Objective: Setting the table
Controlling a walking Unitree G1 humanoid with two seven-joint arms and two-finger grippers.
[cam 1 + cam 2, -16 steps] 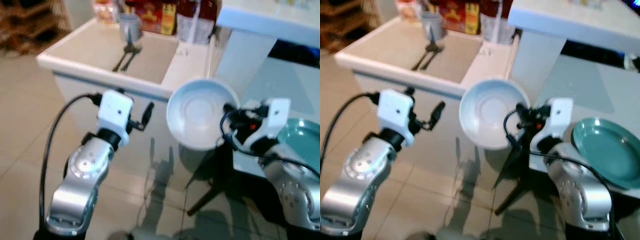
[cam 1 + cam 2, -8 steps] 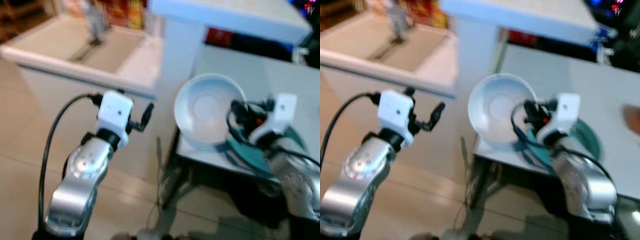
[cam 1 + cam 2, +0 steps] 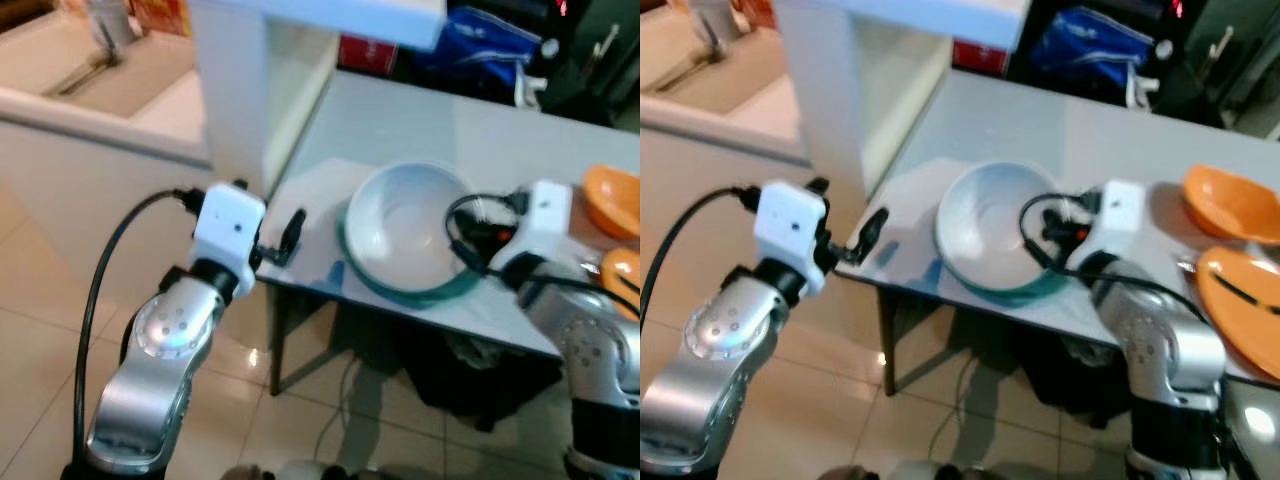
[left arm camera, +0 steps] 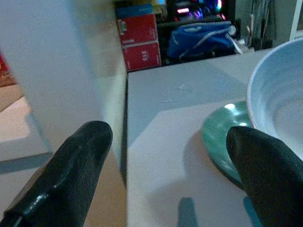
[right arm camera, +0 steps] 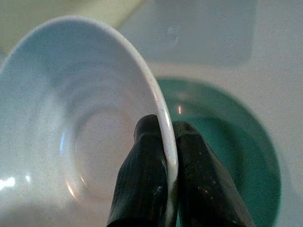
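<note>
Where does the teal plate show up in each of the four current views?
Left eye view: teal plate peeks out as a crescent under the white bowl, at the table's near edge.
Right eye view: same crescent under the bowl.
Left wrist view: plate edge on the table beneath the bowl's rim.
Right wrist view: plate behind the bowl, past the right claw.
Shared landmark: the white bowl.

Two silver arms are showing in the lower part of the head view, each built from rounded, shiny metal joint housings. Each wrist is wearing a white boxy block with small dark screw dots. A thick black cable is looping off the left arm; thinner black wires are coiling beside the right wrist. The fingers (image 4: 71, 172) are looking long, black and matte.
</note>
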